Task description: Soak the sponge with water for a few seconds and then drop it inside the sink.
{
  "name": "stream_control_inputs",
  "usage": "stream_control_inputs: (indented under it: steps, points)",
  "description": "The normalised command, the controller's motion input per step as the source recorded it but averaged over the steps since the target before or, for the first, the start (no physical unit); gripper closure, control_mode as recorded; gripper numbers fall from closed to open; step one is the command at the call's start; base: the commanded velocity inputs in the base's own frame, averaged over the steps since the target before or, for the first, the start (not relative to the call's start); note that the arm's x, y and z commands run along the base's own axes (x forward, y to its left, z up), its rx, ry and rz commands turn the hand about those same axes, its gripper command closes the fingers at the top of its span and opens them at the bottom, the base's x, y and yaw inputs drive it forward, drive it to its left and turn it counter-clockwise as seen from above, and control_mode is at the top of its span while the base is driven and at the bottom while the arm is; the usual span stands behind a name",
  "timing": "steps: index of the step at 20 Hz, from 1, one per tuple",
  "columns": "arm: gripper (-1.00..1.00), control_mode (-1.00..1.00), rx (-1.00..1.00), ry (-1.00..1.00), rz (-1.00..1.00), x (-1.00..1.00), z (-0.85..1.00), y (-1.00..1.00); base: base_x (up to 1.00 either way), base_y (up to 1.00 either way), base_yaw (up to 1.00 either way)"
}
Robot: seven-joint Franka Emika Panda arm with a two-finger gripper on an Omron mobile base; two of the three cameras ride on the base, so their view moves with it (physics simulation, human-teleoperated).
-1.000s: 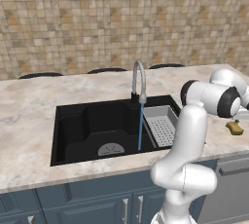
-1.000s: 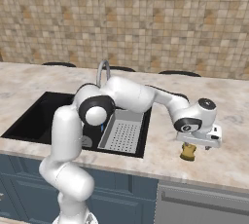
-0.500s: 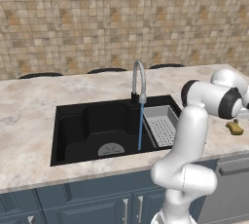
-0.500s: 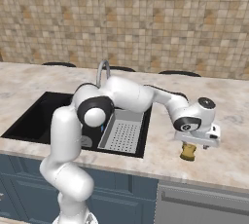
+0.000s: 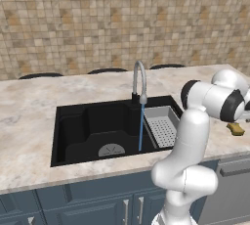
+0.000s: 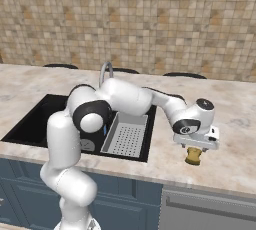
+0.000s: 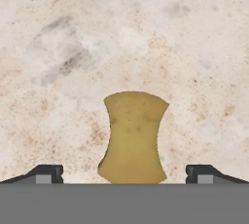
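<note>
Bright even rendered light, faint soft shadows, no glare, coarse blurry textures

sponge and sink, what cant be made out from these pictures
- Yellow-orange sponge block: hand view, its near end is cut off at the bottom.
- Black recessed sink: right base view, the arm hides most of the light-blue water stream.
- Gripper: contact with the sponge unclear.

A tan mosaic-tile wall (image 5: 97, 18) backs the marble counter (image 5: 29, 116) (blue-grey cabinets (image 5: 88, 204) below).
</note>
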Motion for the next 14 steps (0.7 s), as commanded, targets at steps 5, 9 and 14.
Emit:
stream_control_inputs:
  steps: [5,9,14]
  points:
    - [-1.0,-1.0,0.0,0.0,0.0,0.02,-0.06,-0.03,0.0,0.0,0.0]
    - [-1.0,-1.0,0.0,0.0,0.0,0.04,-0.15,-0.11,0.0,0.0,0.0]
    - [-1.0,-1.0,0.0,0.0,0.0,0.02,-0.08,-0.03,0.0,0.0,0.0]
